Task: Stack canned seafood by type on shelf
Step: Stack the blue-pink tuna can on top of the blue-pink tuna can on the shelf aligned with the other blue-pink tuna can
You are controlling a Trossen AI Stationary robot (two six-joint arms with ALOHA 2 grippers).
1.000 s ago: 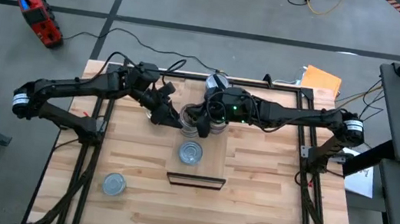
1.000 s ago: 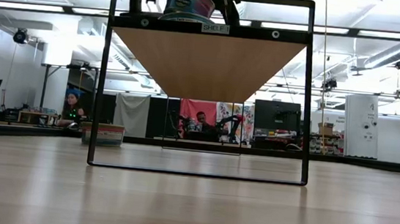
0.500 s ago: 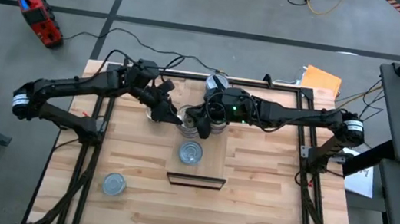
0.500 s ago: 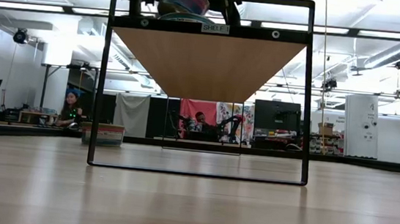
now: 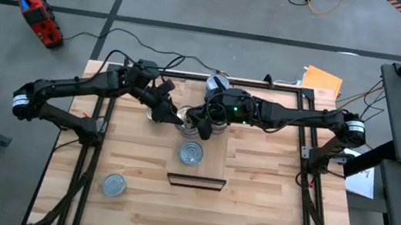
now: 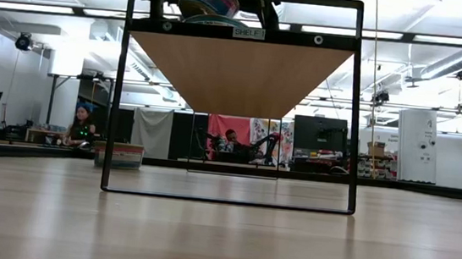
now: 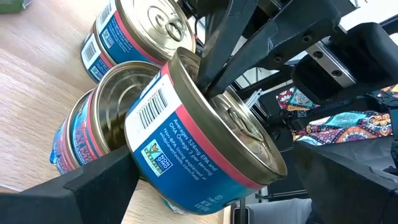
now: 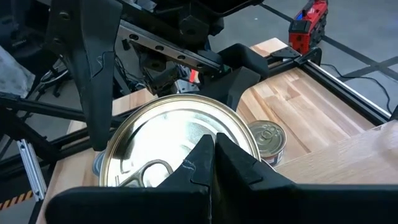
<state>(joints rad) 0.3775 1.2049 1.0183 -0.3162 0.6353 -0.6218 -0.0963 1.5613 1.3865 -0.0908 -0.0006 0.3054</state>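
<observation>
The shelf (image 5: 214, 165) is a pale plank with a dark front edge, raised on a black frame. In the low view I see its underside (image 6: 237, 70). My left gripper (image 5: 179, 118) is over the shelf's far part, open around a blue-labelled, gold-topped tin (image 7: 205, 155) that is tilted. My right gripper (image 5: 200, 128) is shut, its tips on that tin's top (image 8: 168, 146). Other blue-labelled tins (image 7: 93, 124) (image 7: 144, 28) stand close behind the tilted tin. A silver-topped tin (image 5: 191, 153) stands on the shelf's front part, and another tin (image 5: 114, 186) stands on the table. My left gripper is open around the tin, one finger (image 7: 93, 183) on each side, coming from the table's left. The tin is tilted, its top facing the right arm. My right gripper touches the tin's gold lid (image 8: 186, 163) with its shut fingertips (image 8: 214, 155), coming from the table's right.
The two arms meet closely over the shelf's far part, among the tins. Black frame rails run along the table's left and right sides (image 5: 98, 126) (image 5: 307, 142). Bare wooden tabletop (image 5: 266, 207) lies near and right of the shelf. People sit in the room beyond the table.
The tin between my grippers has tipped from upright to tilted, and its gold top now shows in the low view. My left gripper has hardly moved.
</observation>
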